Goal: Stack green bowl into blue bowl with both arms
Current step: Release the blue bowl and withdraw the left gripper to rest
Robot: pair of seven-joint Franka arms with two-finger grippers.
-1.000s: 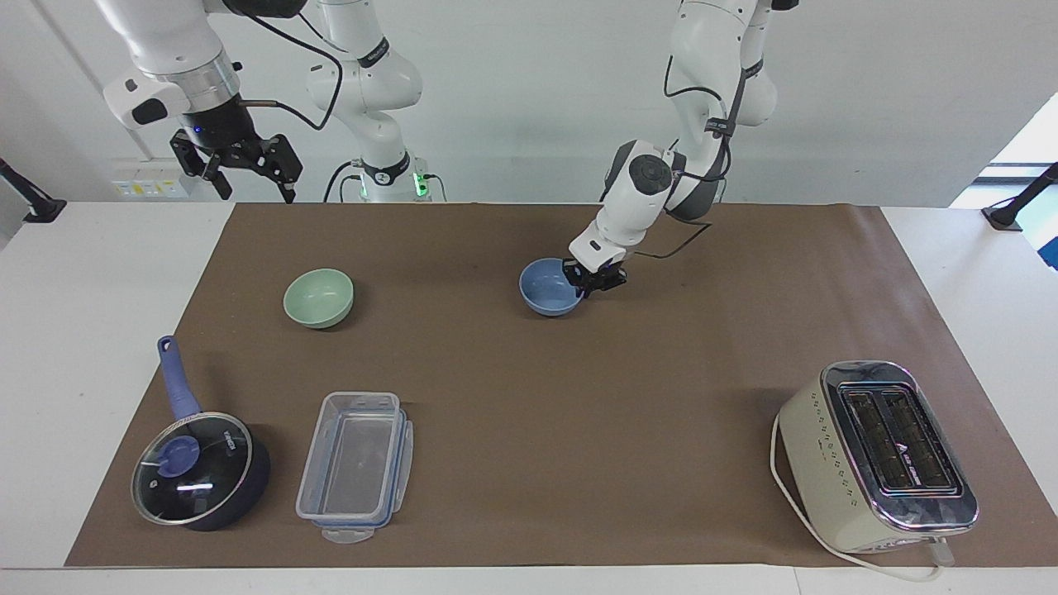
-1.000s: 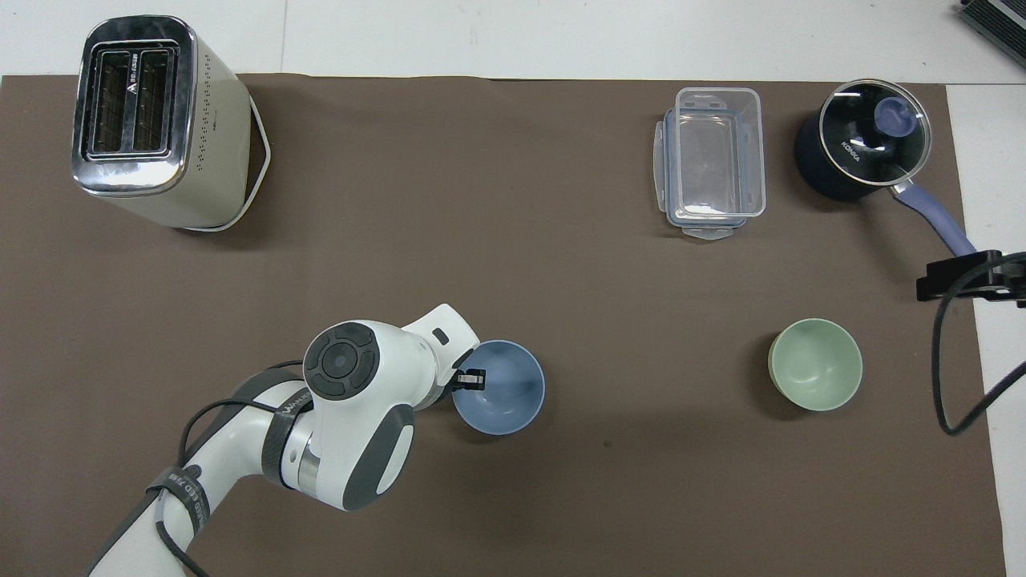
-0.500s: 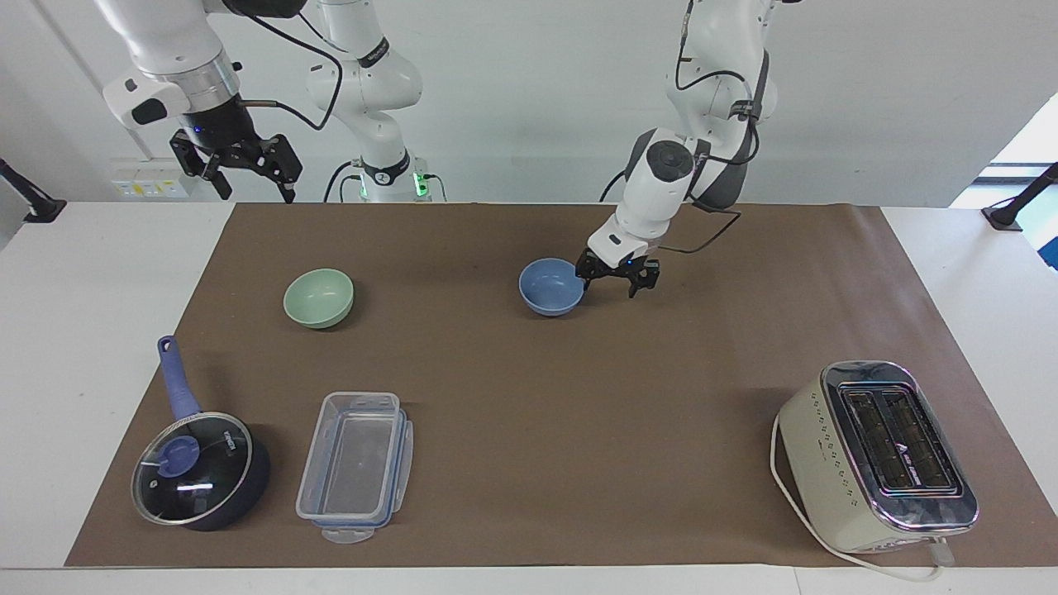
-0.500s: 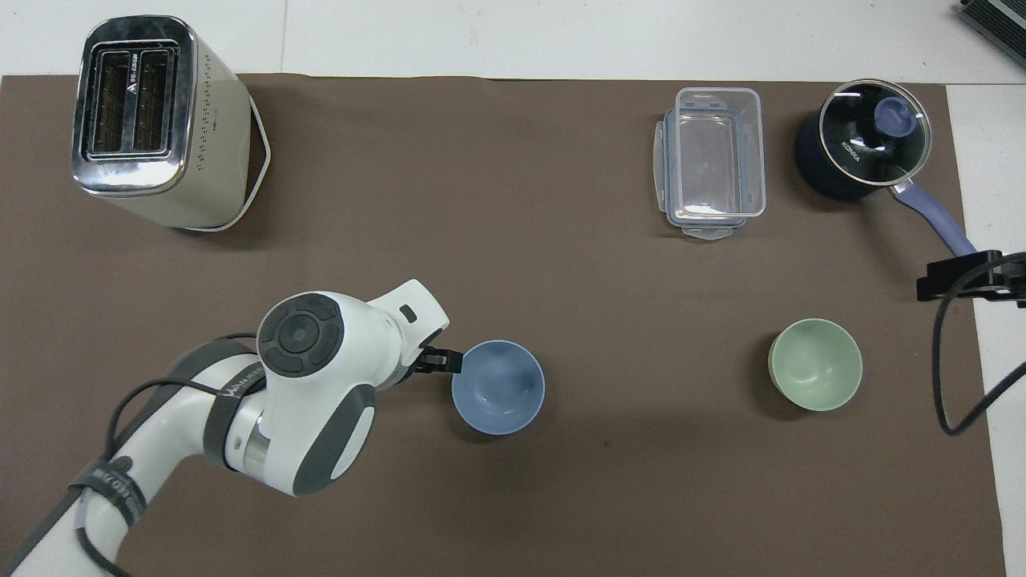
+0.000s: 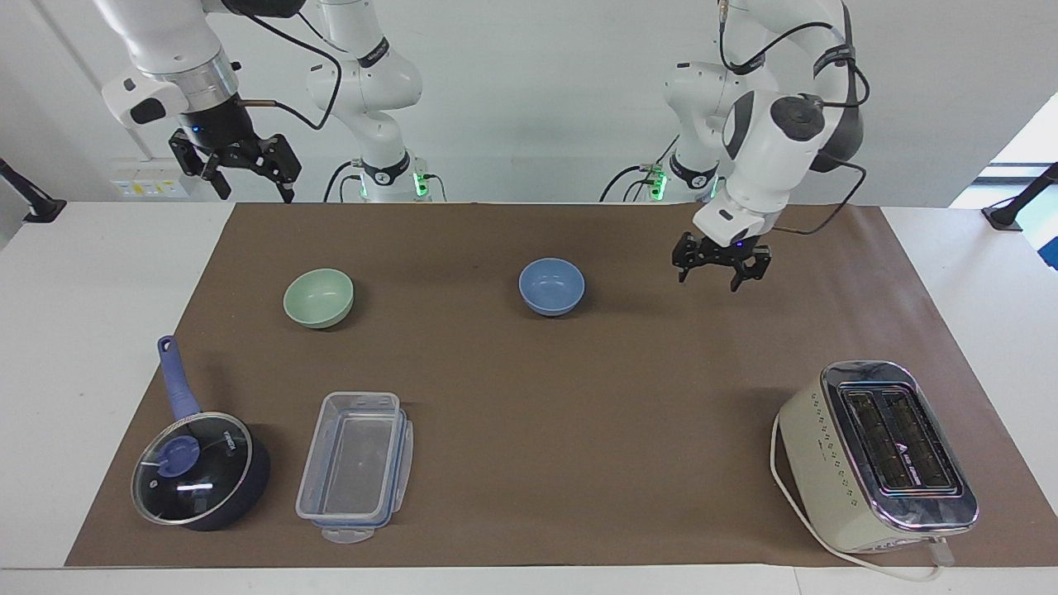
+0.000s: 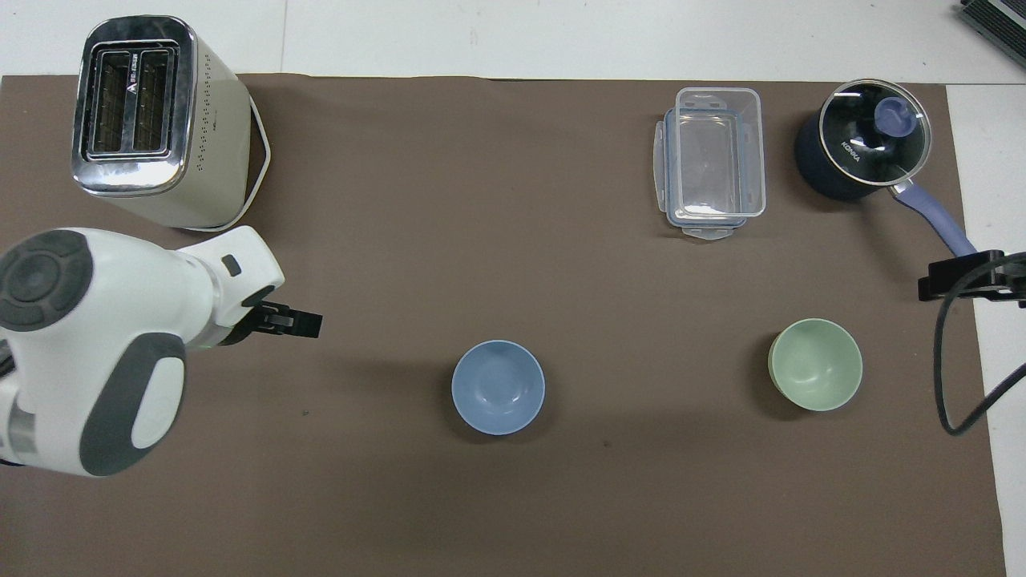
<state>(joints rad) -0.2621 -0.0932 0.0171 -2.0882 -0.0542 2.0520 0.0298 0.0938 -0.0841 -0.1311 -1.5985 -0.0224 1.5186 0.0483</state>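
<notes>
Left gripper [image 5: 721, 271] spread, empty, over mat [image 5: 579, 397]

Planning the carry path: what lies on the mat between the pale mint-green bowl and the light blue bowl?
Nothing: only bare brown mat separates the pale mint-green bowl from the light periwinkle-blue bowl, plain in both the overhead and facing views.

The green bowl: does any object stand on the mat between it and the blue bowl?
Nothing visible does. Only bare brown mat lies between the green bowl and the blue bowl; the clear container and saucepan lie farther from the robots.
</notes>
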